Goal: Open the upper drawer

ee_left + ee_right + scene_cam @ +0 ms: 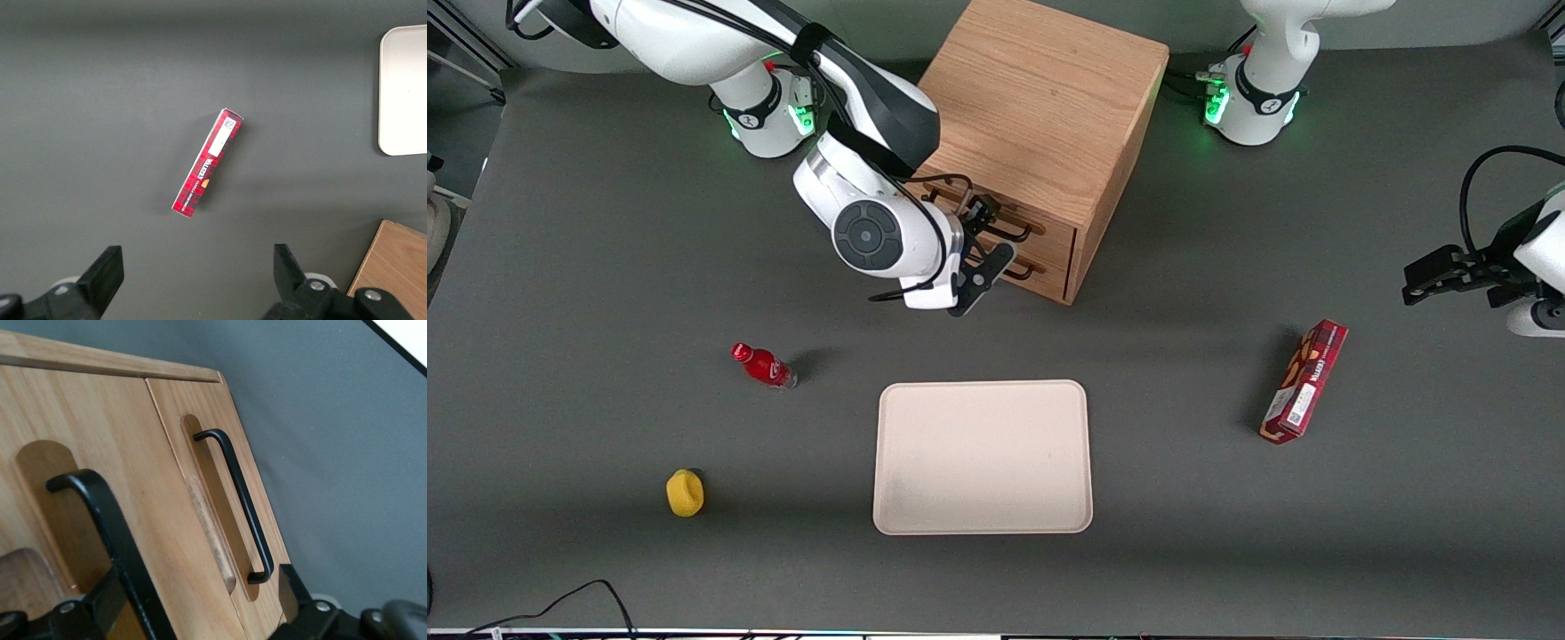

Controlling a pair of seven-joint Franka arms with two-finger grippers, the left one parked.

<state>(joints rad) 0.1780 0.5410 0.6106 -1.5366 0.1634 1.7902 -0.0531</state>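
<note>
The light oak cabinet (1040, 98) stands farther from the front camera than the tray. Its upper drawer (1060, 238) looks shut, flush with the bottom drawer below it. My gripper (989, 238) is open and right in front of the drawer fronts. In the right wrist view the gripper (200, 607) faces the upper drawer (87, 413). That drawer's black bar handle (107, 520) runs between the jaws, close beside one finger (90, 610). The bottom drawer's handle (237, 500) lies nearer the table and is not gripped.
A cream tray (983, 458) lies nearer the front camera than the cabinet. A red bottle (763, 365) and a yellow object (685, 492) lie toward the working arm's end. A red box (1304, 380) lies toward the parked arm's end, also in the left wrist view (208, 163).
</note>
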